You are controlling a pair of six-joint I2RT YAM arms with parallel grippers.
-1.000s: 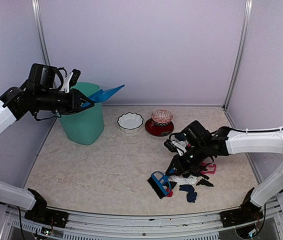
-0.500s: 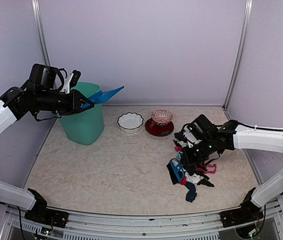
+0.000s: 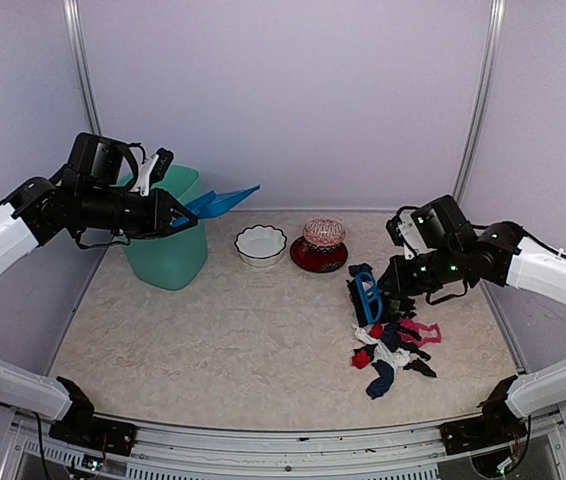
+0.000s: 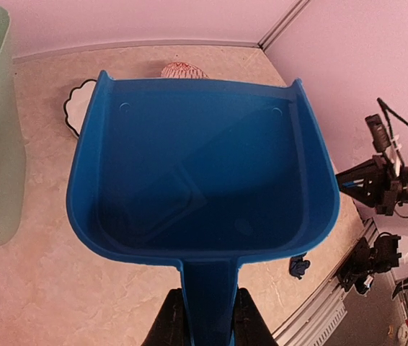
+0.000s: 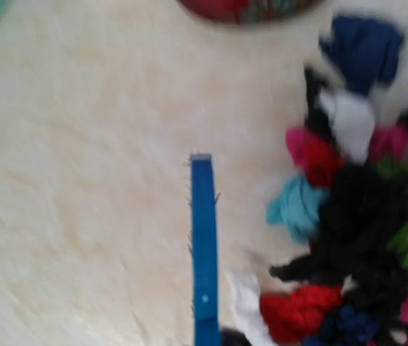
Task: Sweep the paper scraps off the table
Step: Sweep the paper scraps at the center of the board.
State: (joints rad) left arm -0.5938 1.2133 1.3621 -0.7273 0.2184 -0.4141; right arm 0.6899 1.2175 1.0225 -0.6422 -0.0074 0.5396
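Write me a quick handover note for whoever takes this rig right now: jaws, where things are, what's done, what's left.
Left gripper: jaws shut on the handle of the blue dustpan, held up beside the green bin, pan empty.
Right gripper: jaws shut on the hand brush, at the far edge of the pile.
Paper scraps: bunched in one pile on the right of the table.
Done: scraps gathered. Left: lower the dustpan, sweep them in, probably empty it into the bin.

top view: bright, even, soft shadows | left wrist: sharp, pink cast, dark shade inside dustpan [image 4: 204, 173], edges bowed | right wrist: blurred, paper scraps [image 5: 355, 216] smeared
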